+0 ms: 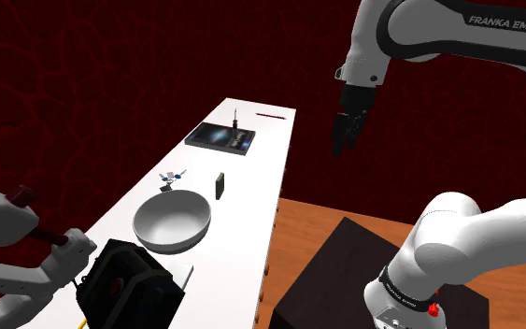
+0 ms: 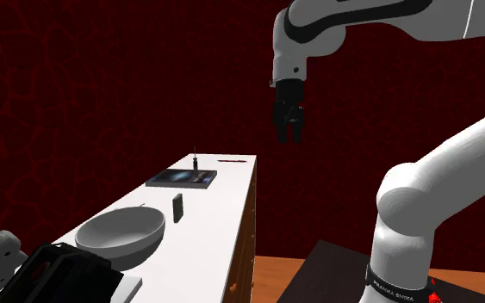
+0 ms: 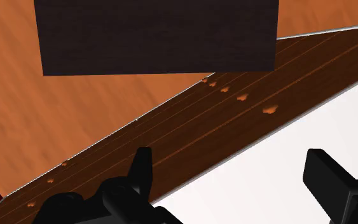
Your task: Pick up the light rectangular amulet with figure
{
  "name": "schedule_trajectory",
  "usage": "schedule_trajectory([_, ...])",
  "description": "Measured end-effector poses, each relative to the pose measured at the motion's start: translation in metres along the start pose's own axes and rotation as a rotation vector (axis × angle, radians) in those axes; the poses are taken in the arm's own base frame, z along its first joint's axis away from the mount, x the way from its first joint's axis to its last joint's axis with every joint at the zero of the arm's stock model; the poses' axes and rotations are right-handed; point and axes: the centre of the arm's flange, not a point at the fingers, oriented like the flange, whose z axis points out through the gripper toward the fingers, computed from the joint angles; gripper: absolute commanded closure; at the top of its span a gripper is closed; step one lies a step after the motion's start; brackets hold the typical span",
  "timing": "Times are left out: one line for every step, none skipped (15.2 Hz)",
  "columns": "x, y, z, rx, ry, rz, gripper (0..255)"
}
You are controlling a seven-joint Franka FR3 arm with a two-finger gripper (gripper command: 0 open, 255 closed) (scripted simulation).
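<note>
Nearest the camera in the shoulder view, at the frame's seven o'clock, a black boxy appliance [image 1: 125, 285] is seen on the long white counter top [image 1: 251, 215]. A round white bowl [image 1: 172, 221] is set at the appliance's one o'clock. The small rectangular amulet [image 1: 220, 184], rendered dark here, is stood upright on the counter at the bowl's one o'clock, near it but apart. A flat dark book with a bluish cover [image 1: 220, 138] is laid at the amulet's twelve o'clock, and a thin red pen [image 1: 268, 116] at the book's one o'clock. The all-black two-finger gripper [image 1: 345, 145] is held high in the air at the amulet's two o'clock, well apart from it.

In the second exterior view, the bowl [image 2: 120, 234] is found at the frame's seven o'clock, with the amulet [image 2: 177, 207] upright at its one o'clock and the book [image 2: 183, 178] at the amulet's twelve o'clock. The gripper [image 2: 288, 133] is hung high beside the counter, at the amulet's two o'clock, and nothing is carried.

In the wrist view, the gripper [image 3: 230, 156] is shown with its black fingers [image 3: 142, 168] spread wide, and nothing is clasped between them. Beyond them the counter top [image 3: 285, 165], a dark brown cabinet front with small orange knobs [image 3: 234, 111], an orange wooden floor [image 3: 75, 108] and the dark box stand [image 3: 158, 35] are seen.
</note>
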Motion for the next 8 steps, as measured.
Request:
schedule_trajectory([0.0,0.0,0.0,0.0,0.0,0.0,0])
schedule_trajectory([0.006,-0.002,0.001,-0.003,0.0,-0.001,0])
schedule_trajectory([0.016,-0.007,0.007,-0.007,0.0,-0.003,0])
schedule_trajectory([0.023,-0.011,0.012,-0.012,0.001,-0.006,0])
schedule_trajectory([0.034,-0.016,0.016,-0.018,0.002,-0.008,0])
schedule_trajectory([0.043,-0.022,0.024,-0.023,0.003,-0.01,0])
schedule_trajectory([0.052,-0.027,0.027,-0.029,0.004,-0.013,0])
schedule_trajectory([0.065,-0.032,0.033,-0.035,0.005,-0.016,0])
